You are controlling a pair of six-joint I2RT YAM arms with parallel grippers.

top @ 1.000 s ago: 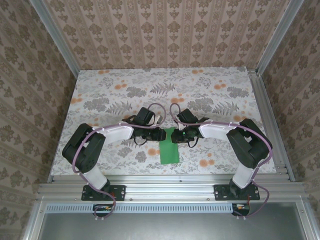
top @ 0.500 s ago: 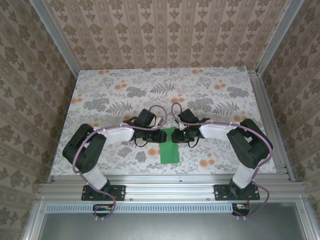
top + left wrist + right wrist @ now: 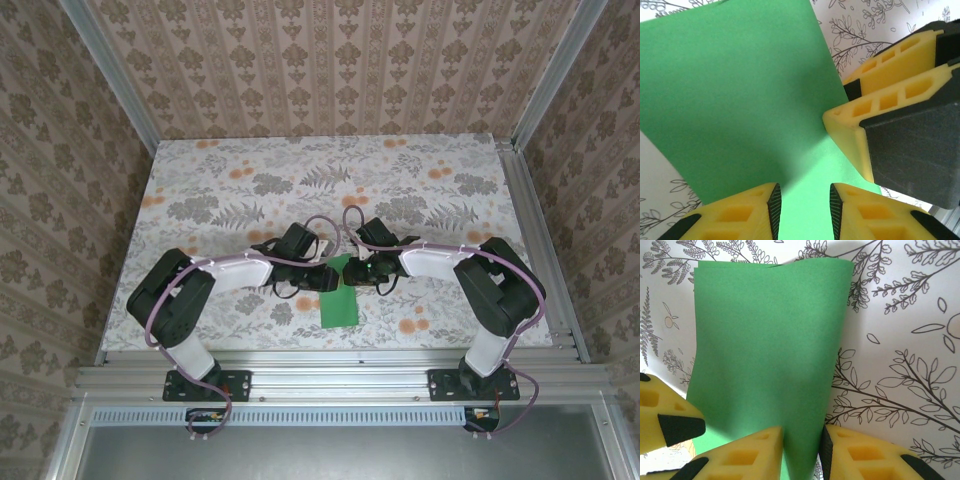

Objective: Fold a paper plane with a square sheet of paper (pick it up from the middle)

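Observation:
The square sheet of paper [image 3: 340,305] is bright green and lies folded into a long strip near the table's front edge, between the two arms. In the right wrist view the paper [image 3: 765,350] has a rounded fold along its right side. That fold runs into my right gripper [image 3: 801,455], which is partly open around it. My left gripper [image 3: 805,210] hovers open over the paper [image 3: 740,100], with flat green showing in its gap. The right gripper's fingers [image 3: 875,102] sit close by, at the paper's edge. Seen from above, the left gripper [image 3: 322,279] and right gripper [image 3: 358,272] meet at the strip's far end.
The floral tabletop [image 3: 300,180] stretches out behind the arms. An aluminium rail [image 3: 330,375] runs along the near edge and metal posts frame the patterned walls. One of the left gripper's fingers [image 3: 660,415] shows at the lower left of the right wrist view.
The left gripper has slid right and slightly nearer, onto the paper's far end beside the right gripper. The right gripper and the paper have stayed put.

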